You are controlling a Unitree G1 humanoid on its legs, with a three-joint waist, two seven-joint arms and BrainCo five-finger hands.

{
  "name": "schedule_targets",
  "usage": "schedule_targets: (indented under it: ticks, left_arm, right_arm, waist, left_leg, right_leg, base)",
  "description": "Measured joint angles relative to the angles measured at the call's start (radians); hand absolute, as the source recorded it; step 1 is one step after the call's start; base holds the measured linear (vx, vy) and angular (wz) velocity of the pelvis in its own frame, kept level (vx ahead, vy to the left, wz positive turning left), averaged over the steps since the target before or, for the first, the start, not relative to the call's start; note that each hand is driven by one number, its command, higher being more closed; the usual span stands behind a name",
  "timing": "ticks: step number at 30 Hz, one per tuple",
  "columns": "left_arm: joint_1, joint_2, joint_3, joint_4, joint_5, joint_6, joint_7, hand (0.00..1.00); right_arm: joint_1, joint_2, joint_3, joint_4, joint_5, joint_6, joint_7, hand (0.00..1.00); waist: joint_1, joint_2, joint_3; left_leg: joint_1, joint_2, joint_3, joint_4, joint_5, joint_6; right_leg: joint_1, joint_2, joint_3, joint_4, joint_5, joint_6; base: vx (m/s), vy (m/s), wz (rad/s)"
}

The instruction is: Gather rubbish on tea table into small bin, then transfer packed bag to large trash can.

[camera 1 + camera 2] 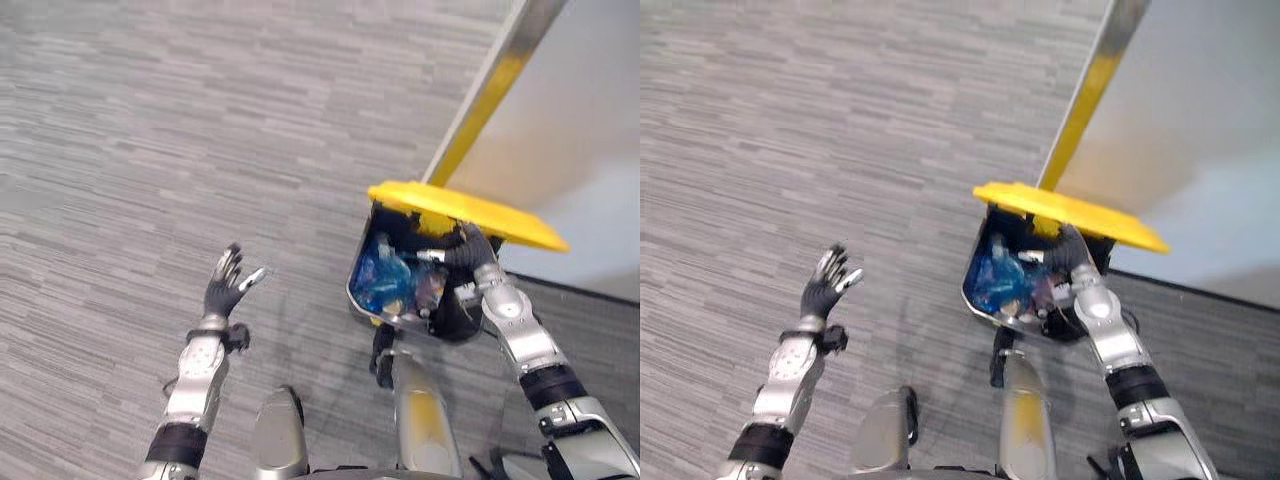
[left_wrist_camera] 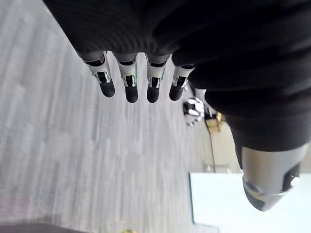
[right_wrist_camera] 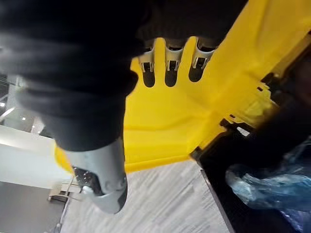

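Right hand (image 1: 478,250) fingers straight under flat yellow lid (image 1: 480,212); crinkly blue bag (image 1: 380,275) inside bin (image 1: 458,312); left hand (image 1: 222,285) spread.

Left hand (image 1: 221,292): dark ribbed cover (image 2: 194,29), silver dark-tipped fingers (image 2: 128,79); silver-grey arms (image 1: 198,375).

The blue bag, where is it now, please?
Left eye view: the blue bag lies in the black can at right, under the yellow lid, by the right robot hand.

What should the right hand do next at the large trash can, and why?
Probably draw the right hand back out from under the yellow lid, letting it close: the blue bag already lies inside the large trash can, and the hand's straight fingers hold nothing.
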Motion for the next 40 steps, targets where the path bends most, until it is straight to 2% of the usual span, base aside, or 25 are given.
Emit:
schedule_targets:
  ticks: [3, 8, 10, 12, 15, 16, 17, 19, 20, 21, 22, 23, 24, 26, 27, 29, 30, 31, 32, 33, 34, 35, 36, 40]
  left_arm:
    - [0.035, -0.005, 0.034, 0.172, 0.032, 0.024, -0.002, 0.00]
    - [0.079, -0.023, 0.100, 0.363, 0.134, 0.066, -0.009, 0.00]
    - [0.108, -0.023, 0.122, 0.405, 0.171, 0.082, -0.011, 0.00]
    - [0.113, -0.027, 0.125, 0.440, 0.183, 0.087, -0.017, 0.00]
    - [0.128, -0.044, 0.140, 0.476, 0.217, 0.091, -0.019, 0.00]
    - [0.143, -0.052, 0.141, 0.480, 0.219, 0.096, -0.019, 0.00]
    - [0.150, -0.055, 0.141, 0.480, 0.220, 0.097, -0.020, 0.00]
    - [0.159, -0.066, 0.142, 0.480, 0.218, 0.102, -0.020, 0.00]
    - [0.161, -0.071, 0.143, 0.480, 0.217, 0.103, -0.020, 0.00]
    - [0.165, -0.084, 0.151, 0.478, 0.216, 0.101, -0.019, 0.00]
    - [0.165, -0.090, 0.157, 0.480, 0.216, 0.103, -0.018, 0.00]
    - [0.172, -0.098, 0.171, 0.480, 0.216, 0.106, -0.017, 0.00]
    - [0.188, -0.102, 0.171, 0.476, 0.216, 0.107, -0.016, 0.00]
    - [0.215, -0.112, 0.172, 0.474, 0.215, 0.109, -0.016, 0.00]
    - [0.216, -0.132, 0.180, 0.477, 0.215, 0.120, -0.016, 0.00]
    - [0.218, -0.166, 0.181, 0.478, 0.214, 0.130, -0.019, 0.00]
    - [0.221, -0.168, 0.187, 0.471, 0.211, 0.122, -0.022, 0.00]
    - [0.215, -0.159, 0.188, 0.476, 0.211, 0.123, -0.021, 0.00]
    - [0.205, -0.153, 0.188, 0.480, 0.211, 0.126, -0.022, 0.00]
    - [0.185, -0.158, 0.185, 0.486, 0.211, 0.126, -0.024, 0.00]
    - [0.177, -0.156, 0.183, 0.486, 0.211, 0.122, -0.024, 0.00]
    - [0.177, -0.154, 0.183, 0.487, 0.211, 0.121, -0.024, 0.00]
    - [0.176, -0.145, 0.183, 0.488, 0.211, 0.122, -0.024, 0.00]
    - [0.172, -0.117, 0.183, 0.509, 0.211, 0.120, -0.025, 0.00]
  right_arm:
    - [0.020, 0.051, -0.051, 0.054, -0.034, 0.002, 0.003, 0.00]
    - [0.051, 0.073, -0.086, 0.121, -0.048, 0.006, 0.020, 0.00]
    - [0.078, 0.084, -0.102, 0.141, -0.074, 0.008, 0.021, 0.00]
    - [0.094, 0.087, -0.105, 0.164, -0.080, 0.009, 0.023, 0.00]
    - [0.123, 0.108, -0.107, 0.191, -0.080, 0.010, 0.033, 0.00]
    - [0.132, 0.124, -0.102, 0.191, -0.080, 0.010, 0.040, 0.00]
    - [0.136, 0.129, -0.100, 0.191, -0.080, 0.010, 0.041, 0.00]
    - [0.176, 0.144, -0.089, 0.187, -0.081, 0.010, 0.046, 0.00]
    - [0.185, 0.144, -0.083, 0.185, -0.082, 0.010, 0.048, 0.00]
    - [0.213, 0.157, -0.077, 0.175, -0.084, 0.010, 0.064, 0.00]
    - [0.229, 0.169, -0.074, 0.174, -0.086, 0.011, 0.067, 0.00]
    - [0.272, 0.200, -0.074, 0.174, -0.093, 0.012, 0.070, 0.00]
    - [0.327, 0.231, -0.073, 0.174, -0.112, 0.011, 0.078, 0.00]
    - [0.399, 0.270, -0.073, 0.178, -0.139, 0.009, 0.085, 0.00]
    - [0.425, 0.276, -0.081, 0.199, -0.166, 0.011, 0.085, 0.00]
    - [0.451, 0.282, -0.105, 0.230, -0.193, 0.015, 0.082, 0.00]
    - [0.471, 0.287, -0.121, 0.259, -0.198, 0.014, 0.081, 0.00]
    - [0.469, 0.295, -0.132, 0.285, -0.198, 0.014, 0.078, 0.00]
    - [0.455, 0.296, -0.144, 0.341, -0.198, 0.018, 0.076, 0.00]
    - [0.430, 0.288, -0.168, 0.403, -0.198, 0.036, 0.065, 0.00]
    - [0.430, 0.284, -0.188, 0.430, -0.198, 0.052, 0.061, 0.00]
    - [0.437, 0.282, -0.197, 0.439, -0.198, 0.055, 0.061, 0.00]
    - [0.455, 0.279, -0.221, 0.458, -0.198, 0.056, 0.060, 0.00]
    - [0.459, 0.263, -0.261, 0.481, -0.196, 0.059, 0.059, 0.00]
  waist:
    - [0.001, 0.001, -0.023]
    - [0.002, -0.008, -0.028]
    - [-0.001, -0.030, -0.041]
    - [0.000, -0.037, -0.044]
    - [0.001, -0.061, -0.058]
    - [0.003, -0.076, -0.064]
    - [0.002, -0.080, -0.067]
    - [0.000, -0.093, -0.073]
    - [0.000, -0.093, -0.073]
    - [-0.006, -0.076, -0.073]
    - [-0.008, -0.080, -0.074]
    - [-0.031, -0.087, -0.077]
    - [-0.039, -0.098, -0.092]
    - [-0.039, -0.121, -0.119]
    - [-0.036, -0.114, -0.131]
    - [-0.032, -0.075, -0.151]
    - [-0.029, -0.069, -0.169]
    - [-0.035, -0.092, -0.175]
    - [-0.036, -0.105, -0.179]
    - [-0.040, -0.078, -0.175]
    - [-0.053, -0.063, -0.180]
    - [-0.055, -0.064, -0.181]
    - [-0.055, -0.053, -0.194]
    - [-0.056, -0.041, -0.211]
  left_leg:
    - [0.046, -0.007, 0.003, -0.028, 0.010, -0.007]
    - [0.098, -0.016, -0.002, -0.031, 0.010, -0.004]
    - [0.104, -0.031, -0.021, -0.023, 0.010, -0.004]
    - [0.121, -0.035, -0.032, -0.018, 0.008, -0.002]
    - [0.156, -0.052, -0.023, -0.010, 0.000, 0.013]
    - [0.168, -0.060, -0.003, -0.002, -0.008, 0.026]
    - [0.170, -0.061, 0.007, 0.004, -0.011, 0.031]
    - [0.161, -0.073, 0.041, 0.046, -0.022, 0.052]
    - [0.161, -0.074, 0.047, 0.042, -0.018, 0.053]
    - [0.149, -0.051, 0.090, 0.024, 0.012, 0.068]
    - [0.147, -0.052, 0.095, 0.020, 0.020, 0.070]
    - [0.152, -0.049, 0.095, 0.004, 0.036, 0.070]
    - [0.154, -0.050, 0.095, -0.010, 0.048, 0.067]
    - [0.151, -0.051, 0.117, -0.017, 0.056, 0.055]
    - [0.139, -0.043, 0.127, -0.031, 0.064, 0.043]
    - [0.144, -0.038, 0.117, -0.144, 0.111, 0.057]
    - [0.160, -0.033, 0.149, -0.244, 0.189, 0.042]
    - [0.165, -0.051, 0.158, -0.255, 0.199, 0.039]
    - [0.164, -0.065, 0.179, -0.273, 0.206, 0.037]
    - [0.155, -0.056, 0.182, -0.276, 0.208, 0.037]
    - [0.154, -0.060, 0.152, -0.297, 0.212, 0.037]
    - [0.158, -0.060, 0.143, -0.307, 0.218, 0.037]
    - [0.174, -0.058, 0.133, -0.332, 0.229, 0.030]
    - [0.192, -0.058, 0.119, -0.392, 0.268, 0.040]
  right_leg:
    - [0.029, -0.004, 0.003, 0.006, -0.007, 0.007]
    - [0.080, -0.017, 0.003, 0.015, -0.018, 0.024]
    - [0.084, -0.042, -0.002, 0.043, -0.036, 0.045]
    - [0.108, -0.050, -0.008, 0.046, -0.049, 0.063]
    - [0.139, -0.063, 0.002, 0.051, -0.053, 0.066]
    - [0.139, -0.062, 0.024, 0.047, -0.042, 0.081]
    - [0.139, -0.061, 0.033, 0.043, -0.036, 0.090]
    - [0.137, -0.052, 0.078, 0.000, 0.028, 0.126]
    - [0.142, -0.044, 0.090, -0.033, 0.053, 0.163]
    - [0.122, -0.046, 0.101, 0.000, 0.061, 0.180]
    - [0.090, -0.051, 0.116, 0.124, 0.026, 0.125]
    - [0.073, -0.054, 0.121, 0.345, -0.028, 0.054]
    - [0.081, -0.065, 0.125, 0.509, -0.048, 0.024]
    - [0.132, -0.081, 0.159, 0.590, -0.049, 0.014]
    - [0.141, -0.052, 0.140, 0.522, -0.062, 0.035]
    - [0.183, 0.011, 0.141, 0.350, -0.069, 0.047]
    - [0.231, 0.016, 0.130, 0.237, -0.135, 0.051]
    - [0.252, 0.006, 0.140, 0.178, -0.169, 0.069]
    - [0.276, 0.008, 0.147, 0.086, -0.211, 0.051]
    - [0.297, 0.032, 0.145, 0.006, -0.194, 0.033]
    - [0.312, 0.050, 0.146, -0.034, -0.171, 0.028]
    - [0.318, 0.059, 0.148, -0.047, -0.163, 0.025]
    - [0.331, 0.072, 0.151, -0.075, -0.154, 0.026]
    - [0.360, 0.092, 0.149, -0.174, -0.099, 0.030]
  base:
    - [0.07, 0.022, 0.00]
    - [0.01, 0.036, 0.07]
    - [-0.04, 0.005, 0.20]
    - [-0.04, 0.009, 0.18]
    - [-0.07, 0.035, -0.03]
    - [-0.11, 0.050, -0.33]
    - [-0.14, 0.077, -0.48]
    - [-0.15, 0.113, -0.55]
    - [-0.20, 0.118, -0.60]
    - [-0.23, 0.085, -0.41]
    - [-0.22, 0.057, -0.28]
    - [-0.21, 0.025, -0.05]
    - [-0.14, -0.022, -0.05]
    - [-0.07, -0.103, -0.39]
    - [-0.05, -0.085, -0.61]
    - [-0.10, -0.040, -0.70]
    - [-0.09, -0.082, -0.73]
    - [-0.08, -0.156, -0.78]
    - [-0.04, -0.130, -0.56]
    - [-0.12, -0.102, -0.56]
    - [-0.13, -0.033, -0.35]
    - [-0.13, -0.014, -0.19]
    - [-0.05, -0.027, -0.12]
    - [-0.01, -0.005, -0.02]
